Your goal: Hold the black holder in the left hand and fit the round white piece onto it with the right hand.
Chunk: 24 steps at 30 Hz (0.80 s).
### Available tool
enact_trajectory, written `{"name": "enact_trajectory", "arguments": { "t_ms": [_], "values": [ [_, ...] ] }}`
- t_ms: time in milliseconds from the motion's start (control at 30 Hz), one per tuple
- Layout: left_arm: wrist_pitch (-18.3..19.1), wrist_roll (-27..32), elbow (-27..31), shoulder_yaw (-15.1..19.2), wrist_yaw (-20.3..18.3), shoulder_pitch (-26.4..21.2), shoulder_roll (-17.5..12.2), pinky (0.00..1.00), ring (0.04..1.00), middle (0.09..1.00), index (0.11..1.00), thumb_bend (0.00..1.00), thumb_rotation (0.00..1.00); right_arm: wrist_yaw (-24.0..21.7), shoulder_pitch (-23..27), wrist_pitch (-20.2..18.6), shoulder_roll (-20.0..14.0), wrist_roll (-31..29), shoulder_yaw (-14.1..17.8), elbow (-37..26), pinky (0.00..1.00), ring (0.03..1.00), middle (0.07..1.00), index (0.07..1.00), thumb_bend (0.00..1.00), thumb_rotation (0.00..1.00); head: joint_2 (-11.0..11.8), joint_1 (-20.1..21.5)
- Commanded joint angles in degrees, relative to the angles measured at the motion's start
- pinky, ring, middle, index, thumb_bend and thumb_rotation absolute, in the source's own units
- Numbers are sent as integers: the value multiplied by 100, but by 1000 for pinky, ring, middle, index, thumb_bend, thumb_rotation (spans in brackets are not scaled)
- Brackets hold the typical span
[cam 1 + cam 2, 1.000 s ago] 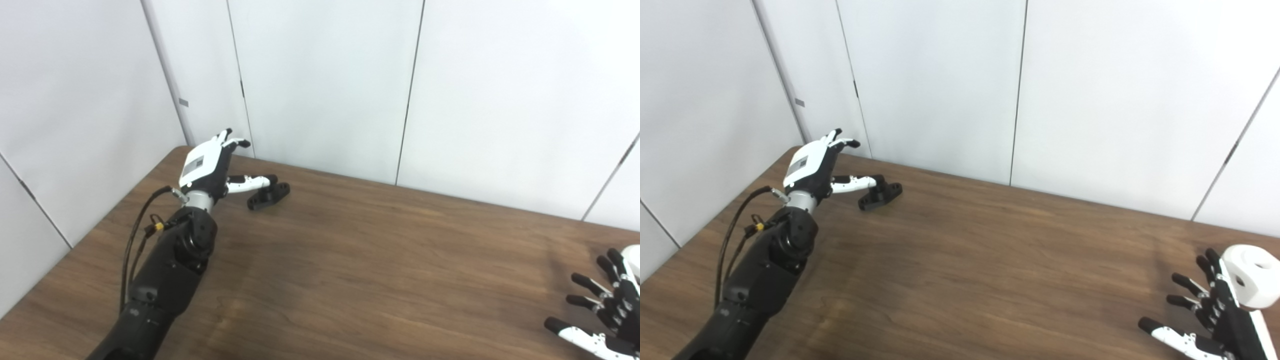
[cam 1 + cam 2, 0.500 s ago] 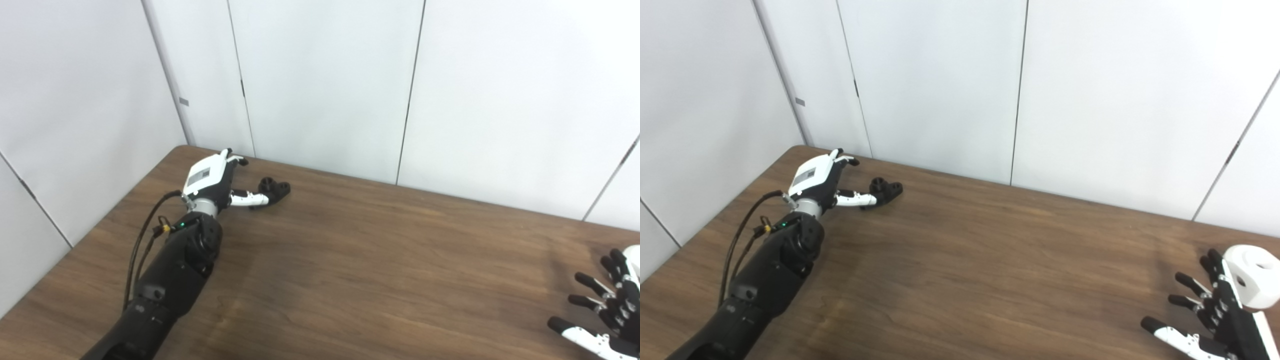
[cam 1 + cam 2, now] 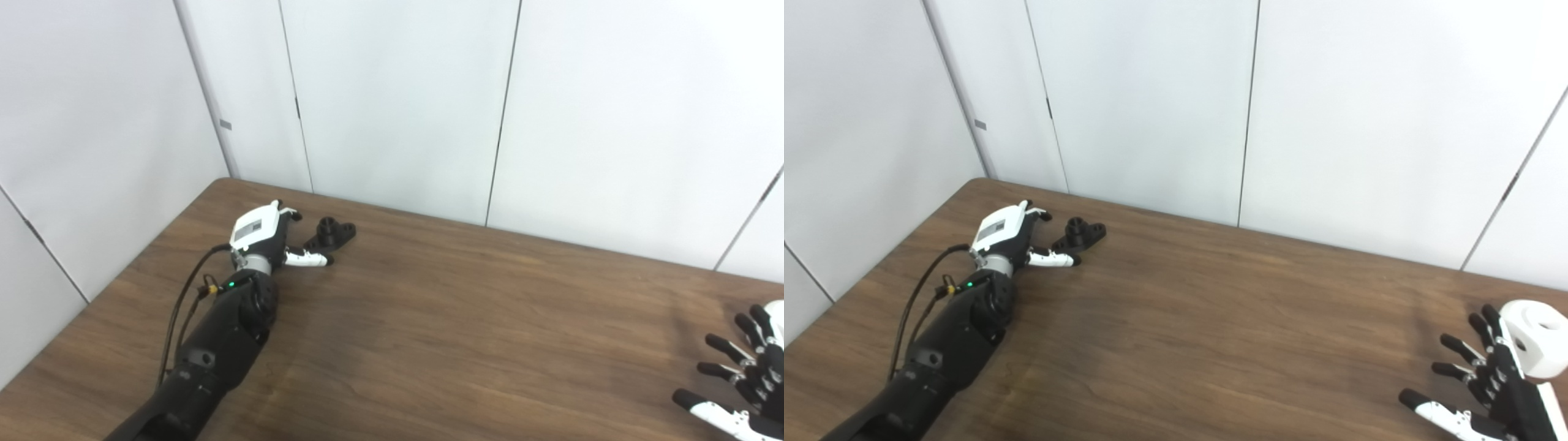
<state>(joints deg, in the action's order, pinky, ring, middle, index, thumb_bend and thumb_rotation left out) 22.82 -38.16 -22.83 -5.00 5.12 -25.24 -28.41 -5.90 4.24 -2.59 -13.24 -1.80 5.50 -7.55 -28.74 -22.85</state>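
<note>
The black holder (image 3: 331,231) lies on the brown table near its far left corner; it also shows in the right eye view (image 3: 1080,232). My left hand (image 3: 262,234) is low over the table just left of the holder, open, with its thumb stretched out in front of it. It holds nothing. The round white piece (image 3: 1535,346) stands at the table's right edge and is cut off in the left eye view (image 3: 776,311). My right hand (image 3: 1488,383) is open with fingers spread, just left of the white piece and holding nothing.
The brown table (image 3: 465,318) meets white wall panels (image 3: 398,104) close behind the holder and along the left side. A black cable (image 3: 184,306) hangs off my left forearm.
My left hand has dropped from above the table to just over it and drawn back a little. The holder has not moved. The right hand has barely moved.
</note>
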Motion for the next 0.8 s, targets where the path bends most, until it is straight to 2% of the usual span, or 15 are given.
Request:
{"name": "enact_trajectory", "arguments": {
  "t_ms": [0, 167, 400, 567, 767],
  "values": [
    [-196, 16, -95, 34, 347, -327, -48, 1000, 1000, 1000, 811, 996, 368, 8, 82, 161, -83, -4, 52, -266, 673, 825, 966, 1000, 683, 138, -2, 17],
    [-435, 58, -519, 22, 688, -454, 38, 1000, 1000, 1000, 800, 972, 349, 4, 61, 116, -72, -20, 47, -345, 666, 823, 968, 1000, 681, 113, -3, 32],
    [-724, 327, -1065, 76, 1090, -619, 176, 1000, 1000, 1000, 775, 968, 350, 49, 27, 31, -36, 28, 44, -455, 694, 830, 971, 998, 689, 137, -29, 102],
    [-914, 525, -1348, 85, 1236, -702, 273, 1000, 1000, 1000, 744, 971, 339, 60, 8, -42, -12, 20, 62, -524, 678, 829, 969, 997, 679, 107, -54, 130],
    [-998, 574, -1551, -36, 1306, -738, 289, 987, 1000, 1000, 749, 944, 318, 56, -6, -106, -23, 13, 79, -582, 684, 830, 969, 999, 689, 156, -107, 180]
  ]
}}
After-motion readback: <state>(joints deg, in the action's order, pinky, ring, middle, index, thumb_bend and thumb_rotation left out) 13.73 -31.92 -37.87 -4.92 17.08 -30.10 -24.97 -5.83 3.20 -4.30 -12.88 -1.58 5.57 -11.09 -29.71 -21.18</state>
